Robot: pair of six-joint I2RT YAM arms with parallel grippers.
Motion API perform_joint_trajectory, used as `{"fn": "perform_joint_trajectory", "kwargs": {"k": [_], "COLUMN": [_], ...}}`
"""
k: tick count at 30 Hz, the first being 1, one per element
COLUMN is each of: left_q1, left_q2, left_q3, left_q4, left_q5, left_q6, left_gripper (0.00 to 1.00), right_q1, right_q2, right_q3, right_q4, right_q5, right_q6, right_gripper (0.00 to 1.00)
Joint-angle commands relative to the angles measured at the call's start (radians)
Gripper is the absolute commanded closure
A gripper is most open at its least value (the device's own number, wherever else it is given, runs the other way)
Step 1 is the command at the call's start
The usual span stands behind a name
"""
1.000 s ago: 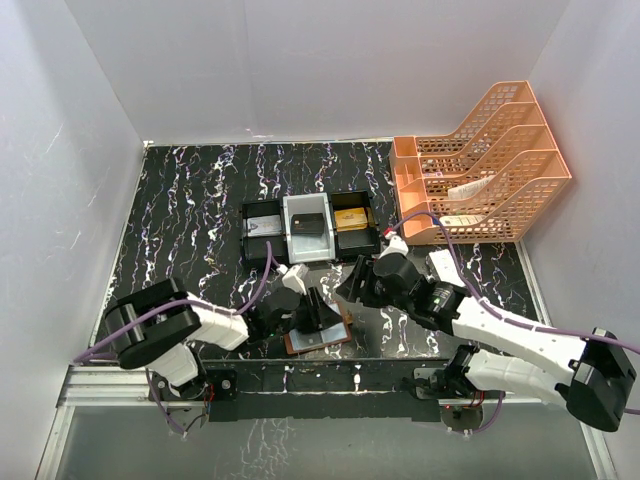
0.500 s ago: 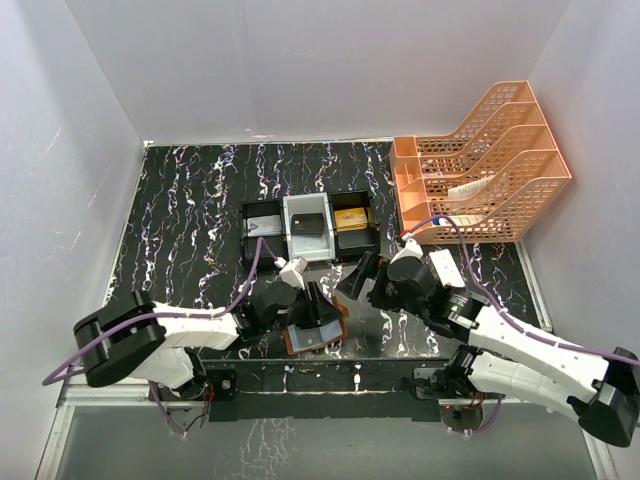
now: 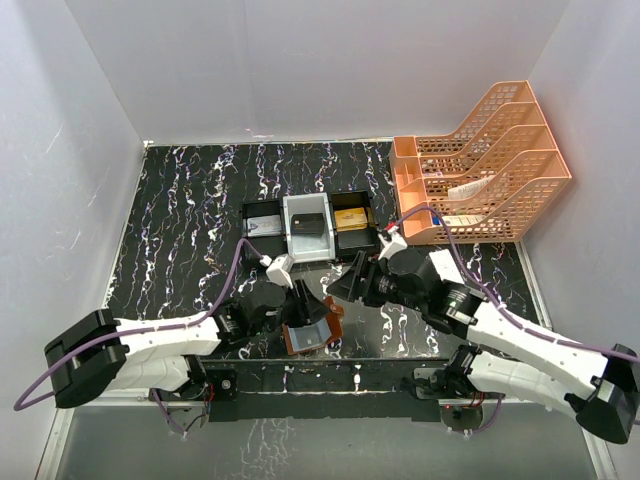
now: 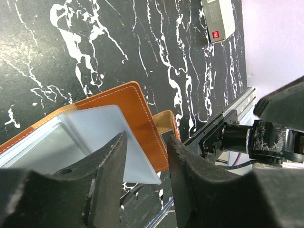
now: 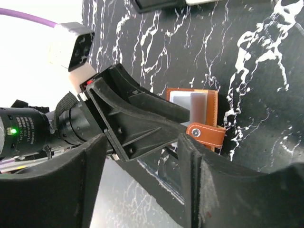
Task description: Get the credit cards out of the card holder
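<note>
**Card holder, lower centre of the overhead view: extraction pending, hazards noted.**
Black white-veined tabletop (image 3: pixel 180 220) is carrying everything. Right gripper (image 5: pixel 142 142) is hovering wide open and holding nothing. It is facing the left gripper (image 4: pixel 147 142), whose jaws are standing part open astride a corner of the small flat brown leather card holder (image 4: pixel 142 114), visibly clamping nothing. A thin pale grey-blue plastic card (image 4: pixel 95 126) sleeve is showing inside it. Likely risks: fingers colliding in the tight gap, and the unpinned holder dragging along with the card.
</note>
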Motion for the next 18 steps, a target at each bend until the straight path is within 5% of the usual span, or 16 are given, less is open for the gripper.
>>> {"fn": "perform_joint_trajectory", "kwargs": {"k": [1, 4, 7, 12, 18], "left_q1": [-0.002, -0.002, 0.004, 0.030, 0.049], "left_q2": [0.005, 0.045, 0.087, 0.158, 0.195], "left_q3": [-0.023, -0.025, -0.013, -0.003, -0.009], "left_q4": [0.003, 0.043, 0.062, 0.114, 0.157], "left_q5": [-0.016, -0.008, 0.001, 0.028, 0.076], "left_q6": [0.019, 0.014, 0.003, -0.027, -0.049], "left_gripper": [0.64, 0.71, 0.74, 0.75, 0.75], "right_q1": [0.007, 0.030, 0.051, 0.060, 0.104], "right_q2": [0.064, 0.074, 0.040, -0.021, 0.137], "right_q3": [0.043, 0.005, -0.048, -0.137, -0.121], "right_q4": [0.043, 0.055, 0.041, 0.094, 0.116], "right_q5": [-0.109, -0.111, -0.116, -0.220, -0.201], "right_q6": [-0.015, -0.014, -0.011, -0.029, -0.051], "right_gripper": [0.55, 0.74, 0.83, 0.85, 0.85]}}
